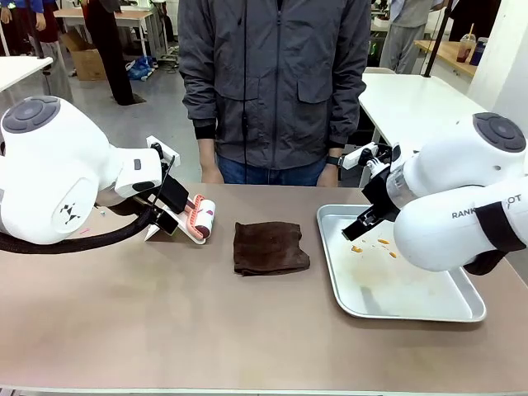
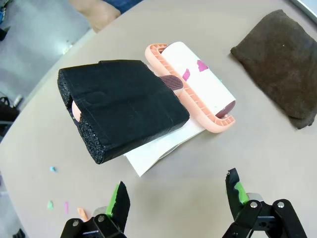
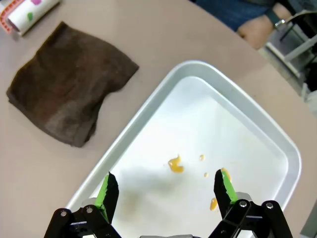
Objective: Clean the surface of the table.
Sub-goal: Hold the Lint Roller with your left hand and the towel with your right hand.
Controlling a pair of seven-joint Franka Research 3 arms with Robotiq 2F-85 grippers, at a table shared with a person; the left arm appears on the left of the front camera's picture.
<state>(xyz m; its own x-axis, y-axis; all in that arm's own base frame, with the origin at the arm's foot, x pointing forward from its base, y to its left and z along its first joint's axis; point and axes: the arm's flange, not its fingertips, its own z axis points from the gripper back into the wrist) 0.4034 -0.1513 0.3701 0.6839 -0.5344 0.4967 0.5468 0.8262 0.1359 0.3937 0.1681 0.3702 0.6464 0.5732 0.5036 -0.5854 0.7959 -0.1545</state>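
Near strip of the table [image 1: 206, 338] lay bare from side to side: open passage. The middle strip was obstructed by a lint roller [image 1: 200, 218] at left, a brown cloth [image 1: 270, 247] at centre and a metal tray [image 1: 412, 293] at right. Narrow bare lanes ran roller-to-cloth and cloth-to-tray. The left gripper [image 2: 176, 191], jaws wide, hung near the roller's handle end, and the right gripper [image 3: 166, 183], jaws wide, hung over the tray. A person [image 1: 272, 82] blocked the far edge.

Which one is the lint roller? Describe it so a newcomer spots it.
On the brown table, find the dark brown cloth at the middle. The lint roller lies to the robot's left of it. Unlike its neighbours, it has a salmon-pink frame round a white roll.
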